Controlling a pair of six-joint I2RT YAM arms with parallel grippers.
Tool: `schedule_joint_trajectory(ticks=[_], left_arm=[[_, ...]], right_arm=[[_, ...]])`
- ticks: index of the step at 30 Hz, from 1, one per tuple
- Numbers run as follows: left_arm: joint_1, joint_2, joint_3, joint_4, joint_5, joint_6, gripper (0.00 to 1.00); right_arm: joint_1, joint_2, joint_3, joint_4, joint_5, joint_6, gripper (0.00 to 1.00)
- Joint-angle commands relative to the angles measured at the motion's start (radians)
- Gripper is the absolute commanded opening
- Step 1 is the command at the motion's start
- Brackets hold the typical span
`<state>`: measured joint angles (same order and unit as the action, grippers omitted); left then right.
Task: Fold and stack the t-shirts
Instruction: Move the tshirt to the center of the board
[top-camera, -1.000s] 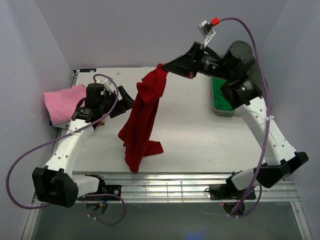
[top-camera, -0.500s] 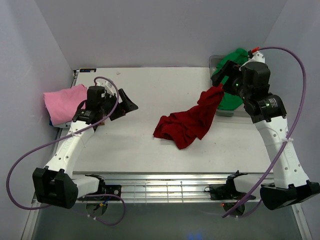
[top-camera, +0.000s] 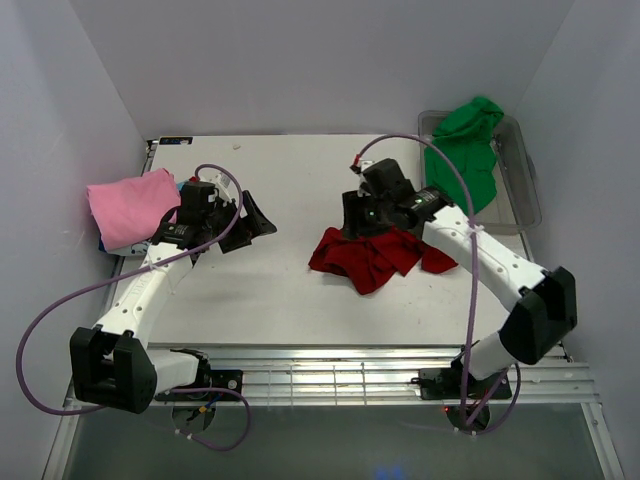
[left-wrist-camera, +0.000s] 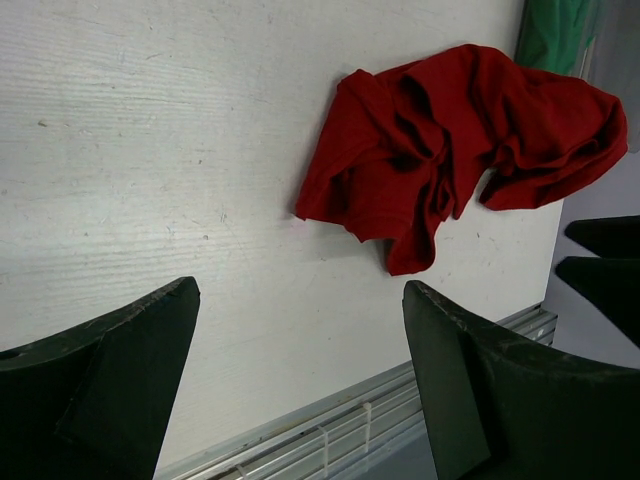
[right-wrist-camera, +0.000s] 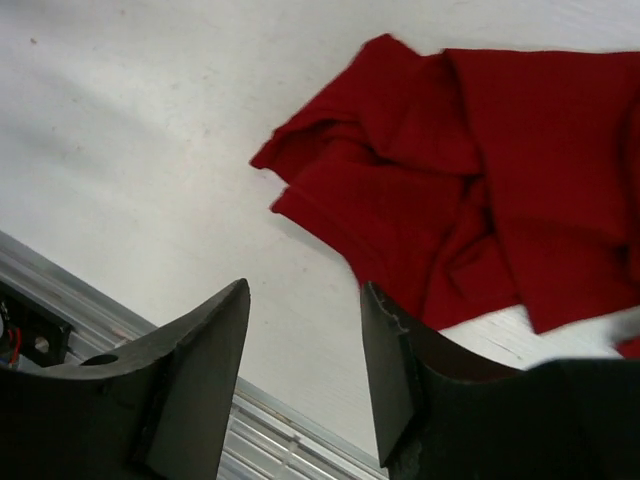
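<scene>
A red t-shirt (top-camera: 375, 258) (left-wrist-camera: 450, 130) (right-wrist-camera: 470, 180) lies crumpled on the white table, right of centre. My right gripper (top-camera: 352, 222) (right-wrist-camera: 304, 288) hovers well above its back-left edge, open, with nothing between the fingers. My left gripper (top-camera: 262, 218) (left-wrist-camera: 300, 290) is wide open and empty over bare table, well to the left of the red shirt. A folded pink t-shirt (top-camera: 125, 205) rests at the table's left edge beside the left arm. A green t-shirt (top-camera: 465, 150) (left-wrist-camera: 550, 30) hangs over the clear tub at the back right.
The clear plastic tub (top-camera: 522, 195) stands at the back right corner. A metal rail (top-camera: 330, 365) runs along the near edge of the table. Grey walls close in on the left, back and right.
The right gripper has let go of the red t-shirt, which went from hanging to a heap on the table. The right arm came down over the shirt. The left arm barely moved.
</scene>
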<state>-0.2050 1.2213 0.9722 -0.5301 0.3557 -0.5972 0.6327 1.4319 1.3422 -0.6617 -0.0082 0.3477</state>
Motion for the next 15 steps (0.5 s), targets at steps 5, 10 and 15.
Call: schedule_joint_trajectory(ticks=[5, 10, 15], left_arm=[[-0.001, -0.008, 0.006, 0.004, 0.012, -0.001, 0.93], [-0.001, -0.019, 0.005, 0.001, 0.006, -0.001, 0.95], [-0.002, -0.023, -0.004, -0.001, 0.002, 0.010, 0.98]], right_arm=[[0.148, 0.321, 0.295, 0.013, -0.044, -0.068, 0.49], [0.176, 0.488, 0.391, -0.090, 0.002, -0.088, 0.56], [0.196, 0.547, 0.367, -0.128, 0.043, -0.078, 0.56]])
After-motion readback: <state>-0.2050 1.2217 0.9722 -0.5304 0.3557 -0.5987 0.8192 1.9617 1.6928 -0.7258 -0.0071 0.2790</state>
